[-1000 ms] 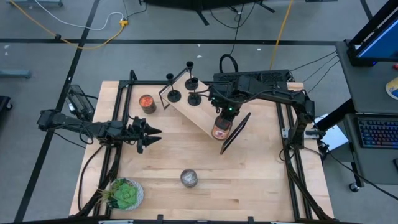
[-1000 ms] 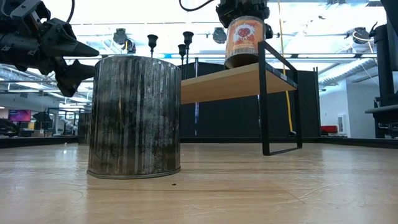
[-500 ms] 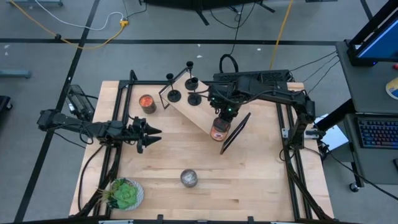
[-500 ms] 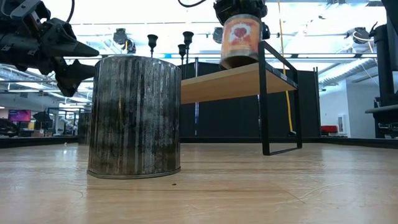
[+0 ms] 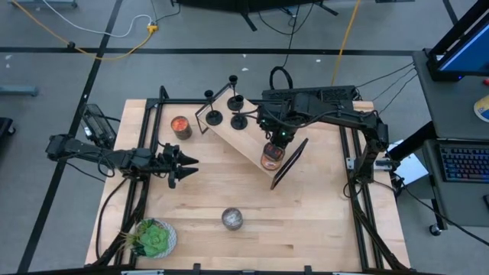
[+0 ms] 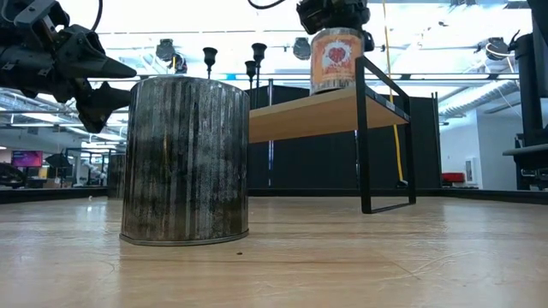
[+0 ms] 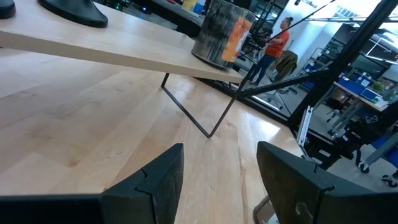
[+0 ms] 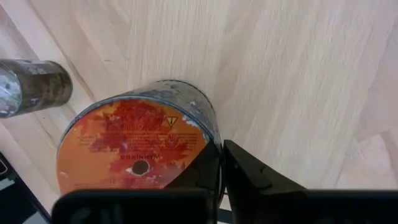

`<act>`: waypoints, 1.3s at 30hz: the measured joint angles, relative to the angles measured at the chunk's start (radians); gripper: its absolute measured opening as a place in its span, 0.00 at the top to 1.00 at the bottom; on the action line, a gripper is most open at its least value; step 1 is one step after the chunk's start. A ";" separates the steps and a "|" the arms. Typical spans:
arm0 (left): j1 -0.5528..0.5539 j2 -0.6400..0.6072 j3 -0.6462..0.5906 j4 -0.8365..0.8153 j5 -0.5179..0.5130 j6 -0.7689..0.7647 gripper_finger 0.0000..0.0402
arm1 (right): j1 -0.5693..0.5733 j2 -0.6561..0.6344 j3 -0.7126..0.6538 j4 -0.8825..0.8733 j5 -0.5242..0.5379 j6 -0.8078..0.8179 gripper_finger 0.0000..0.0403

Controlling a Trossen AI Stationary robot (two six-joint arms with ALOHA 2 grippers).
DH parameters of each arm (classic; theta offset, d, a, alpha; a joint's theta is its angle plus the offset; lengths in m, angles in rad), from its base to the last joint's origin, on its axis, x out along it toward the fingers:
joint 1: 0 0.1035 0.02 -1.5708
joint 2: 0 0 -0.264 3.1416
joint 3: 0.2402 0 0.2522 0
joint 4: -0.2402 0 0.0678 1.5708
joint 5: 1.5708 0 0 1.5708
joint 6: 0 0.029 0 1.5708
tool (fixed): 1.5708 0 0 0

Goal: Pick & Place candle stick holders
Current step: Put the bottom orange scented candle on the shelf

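Item one, right claw [image 5: 269, 147]: shut on the rim of an orange jar [image 5: 269, 158], which stands on the near end of the wooden shelf [image 5: 243, 137]; in the low view the jar [image 6: 335, 60] rests on the shelf top [image 6: 318, 109], so you are most likely placing it on the shelf, not yet handling the task's own pieces. Item two, candle stick holders [image 5: 226, 107]: three black ones, standing at the far end of the shelf toward the table's far edge, close together and untouched; their three stems show in the low view [image 6: 257, 58]. Item three, left claw [image 5: 186, 163]: parked near the table's left edge, fingers half open and empty, pointing across at the shelf; its fingers [image 7: 163, 180] show well apart in the left wrist view. Next move, as you would judge it: let go of the jar on the shelf and draw back, then come back for a holder by its thin stem. Obstructions: a second orange jar [image 5: 180, 127] by the far left corner of the shelf, a silver jar [image 5: 233, 219] toward the table's near edge, a green plant [image 5: 151, 237] at the near left corner. A person [image 7: 275, 45] stands in the room beyond.
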 joint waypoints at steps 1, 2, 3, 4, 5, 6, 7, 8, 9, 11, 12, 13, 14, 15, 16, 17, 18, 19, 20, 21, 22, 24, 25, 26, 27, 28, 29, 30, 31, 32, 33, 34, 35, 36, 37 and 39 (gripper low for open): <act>0.000 0.000 0.000 0.000 0.000 0.000 0.48 | 0.000 0.000 0.000 0.002 0.000 0.004 0.97; 0.000 0.000 0.000 0.000 0.000 0.000 0.48 | 0.000 0.000 0.000 0.002 0.000 0.010 0.97; 0.000 0.000 0.000 0.000 0.000 0.000 0.48 | 0.000 -0.003 0.000 0.002 0.000 0.014 0.97; 0.000 0.000 0.000 0.000 0.000 -0.001 0.48 | -0.001 -0.009 0.000 0.002 0.001 0.018 0.97; 0.000 0.000 0.000 0.000 0.000 -0.001 0.48 | -0.001 -0.013 0.000 0.004 0.002 0.019 0.98; 0.000 0.000 0.000 0.000 0.000 -0.002 0.48 | -0.001 -0.016 0.000 0.009 0.001 0.019 0.98; 0.000 0.000 0.000 0.000 0.000 -0.002 0.48 | -0.001 -0.018 0.001 0.013 -0.001 0.019 0.98; 0.000 0.000 0.000 0.000 0.000 -0.002 0.48 | -0.001 -0.018 0.001 0.016 -0.003 0.019 0.99; 0.000 0.000 0.000 0.000 0.000 -0.002 0.48 | -0.001 -0.019 0.001 0.017 -0.002 0.019 0.99; 0.000 0.000 0.000 0.000 0.000 -0.002 0.48 | -0.001 -0.023 0.001 0.020 -0.001 0.020 0.99; 0.000 0.000 0.000 0.000 0.000 -0.002 0.48 | -0.001 -0.026 0.001 0.025 -0.002 0.028 0.99; 0.000 0.000 0.000 0.000 0.000 -0.002 0.48 | -0.001 -0.029 0.001 0.029 -0.002 0.036 0.99; 0.000 0.000 0.000 0.000 0.000 -0.002 0.48 | -0.003 -0.031 0.002 0.030 -0.002 0.041 0.98; 0.000 0.000 0.000 0.000 0.000 -0.002 0.48 | -0.005 -0.031 0.002 0.028 -0.002 0.042 0.98; 0.000 0.000 0.000 0.000 0.000 -0.002 0.48 | -0.007 -0.030 0.002 0.023 -0.002 0.042 0.98; 0.000 0.000 0.000 0.000 0.000 -0.002 0.48 | -0.009 -0.028 0.002 0.019 0.001 0.042 0.98; 0.000 0.000 0.000 0.000 0.000 -0.002 0.48 | -0.012 -0.028 0.002 0.017 0.002 0.042 0.98; 0.000 0.000 0.000 0.000 0.000 -0.002 0.48 | -0.014 -0.027 0.002 0.019 0.001 0.042 0.98; 0.000 0.000 0.000 0.000 0.000 -0.002 0.48 | -0.017 -0.028 0.002 0.020 0.001 0.042 0.98; 0.000 0.000 0.000 0.000 0.000 -0.003 0.48 | -0.019 -0.028 0.002 0.021 0.001 0.042 0.98; 0.000 0.000 0.000 0.000 0.000 -0.005 0.48 | -0.019 -0.028 0.002 0.021 0.001 0.042 0.98; 0.000 0.000 0.000 0.000 0.000 -0.005 0.48 | -0.019 -0.028 0.002 0.020 0.001 0.042 0.98; 0.000 0.000 0.000 0.000 0.000 -0.005 0.48 | -0.020 -0.028 0.002 0.022 0.001 0.042 0.98; 0.000 0.000 0.000 0.000 0.000 -0.005 0.48 | -0.020 -0.028 0.002 0.025 0.001 0.042 0.98; 0.000 0.000 0.000 0.000 0.000 -0.005 0.48 | -0.020 -0.028 0.002 0.027 -0.001 0.041 0.98; 0.000 0.000 0.000 0.000 0.000 -0.005 0.48 | -0.020 -0.028 0.002 0.029 -0.002 0.040 0.98; 0.000 0.000 0.000 0.000 0.000 -0.005 0.48 | -0.020 -0.028 0.002 0.031 -0.002 0.038 0.98; 0.000 0.000 0.000 0.000 0.000 -0.005 0.48 | -0.020 -0.028 0.002 0.035 -0.002 0.037 0.98; 0.000 0.000 0.000 0.000 0.000 -0.005 0.48 | -0.020 -0.028 0.002 0.040 -0.002 0.036 0.98; 0.000 0.000 0.000 0.000 0.000 -0.005 0.48 | -0.020 -0.028 0.002 0.045 -0.002 0.035 0.98; 0.000 0.000 0.000 0.000 0.000 -0.005 0.48 | -0.020 -0.028 0.002 0.049 -0.002 0.035 0.98; 0.000 0.000 0.000 0.000 0.000 -0.005 0.48 | -0.020 -0.028 0.002 0.049 -0.002 0.035 0.98; 0.000 0.000 0.000 0.000 0.000 -0.005 0.48 | -0.020 -0.028 0.002 0.048 -0.002 0.035 0.98; 0.000 0.000 0.000 0.000 0.000 -0.005 0.48 | -0.020 -0.028 0.002 0.047 -0.002 0.035 0.98; 0.000 0.000 0.000 0.000 0.000 -0.005 0.48 | -0.020 -0.028 0.002 0.047 -0.002 0.035 0.97; 0.000 0.000 0.000 0.000 0.000 -0.005 0.48 | -0.020 -0.028 0.002 0.047 -0.002 0.036 0.96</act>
